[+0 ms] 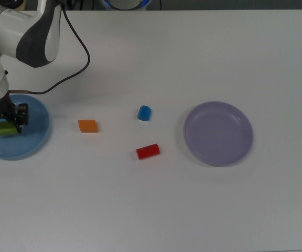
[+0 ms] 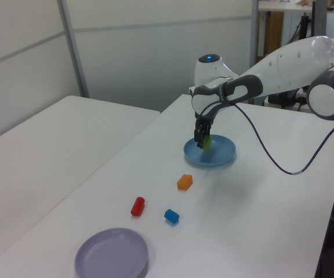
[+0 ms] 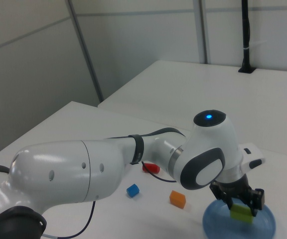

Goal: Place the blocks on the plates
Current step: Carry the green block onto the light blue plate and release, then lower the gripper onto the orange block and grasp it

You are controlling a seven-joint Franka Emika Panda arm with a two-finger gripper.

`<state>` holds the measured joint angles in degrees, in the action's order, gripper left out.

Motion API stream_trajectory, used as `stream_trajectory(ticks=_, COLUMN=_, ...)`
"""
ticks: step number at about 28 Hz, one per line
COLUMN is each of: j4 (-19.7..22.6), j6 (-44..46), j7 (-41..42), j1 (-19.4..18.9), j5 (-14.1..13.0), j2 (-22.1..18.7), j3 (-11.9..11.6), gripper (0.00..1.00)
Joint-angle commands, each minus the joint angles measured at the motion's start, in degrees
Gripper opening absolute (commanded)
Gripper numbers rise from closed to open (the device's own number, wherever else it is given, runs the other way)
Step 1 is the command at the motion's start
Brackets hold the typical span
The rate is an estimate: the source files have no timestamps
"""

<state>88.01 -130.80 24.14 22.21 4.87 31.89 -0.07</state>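
Note:
My gripper (image 1: pixel 4 125) is shut on the lime-green block (image 1: pixel 4 128) just above the light blue plate (image 1: pixel 33 140) at the top view's left edge. The same block (image 3: pixel 242 213) hangs over that plate (image 3: pixel 268 226) in the right view, and the gripper (image 2: pixel 203 141) holds it over the plate (image 2: pixel 222 155) in the left view. On the table lie the orange block (image 1: pixel 87 125), the blue block (image 1: pixel 144 113) and the red block (image 1: pixel 148 151). The lavender plate (image 1: pixel 218 133) sits bare at the top view's right.
A black cable (image 1: pixel 83 63) hangs from the arm over the table behind the orange block. The arm's white body (image 1: pixel 20 29) fills the top view's upper left corner. A second white table (image 2: pixel 45 139) stands beside this one in the left view.

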Motion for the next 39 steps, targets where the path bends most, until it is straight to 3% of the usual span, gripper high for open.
stream_trajectory(ticks=1, j4=0.4, j6=-0.3, j7=1.2, j1=-0.3, j5=0.1, j2=-0.6, j3=0.0, gripper=0.75)
stream_trajectory(ticks=3, j4=0.4, j6=-0.3, j7=1.0, j1=-0.5, j5=0.1, j2=-0.7, j3=0.0, gripper=1.0)
stream_trajectory(ticks=14, j4=1.6, j6=1.3, j7=-1.1, j1=-2.0, j5=-1.0, j2=-3.8, j3=0.8, gripper=1.0)
stream_trajectory(ticks=16, j4=4.5, j6=4.2, j7=-5.6, j1=-4.0, j5=-1.0, j2=-6.6, j3=0.8, gripper=1.0)
stream_trajectory(ticks=21, j4=7.4, j6=6.1, j7=-13.8, j1=-6.9, j5=-1.1, j2=-9.0, j3=0.8, gripper=1.0)
stream_trajectory(ticks=26, j4=9.1, j6=8.8, j7=-21.0, j1=-9.9, j5=-1.2, j2=-9.2, j3=0.9, gripper=1.0)
stream_trajectory(ticks=34, j4=10.9, j6=8.4, j7=-21.2, j1=-14.3, j5=-1.7, j2=-6.9, j3=1.1, gripper=1.0)
stream_trajectory(ticks=39, j4=10.3, j6=7.7, j7=-21.1, j1=-14.5, j5=-1.3, j2=-4.4, j3=1.1, gripper=0.98)
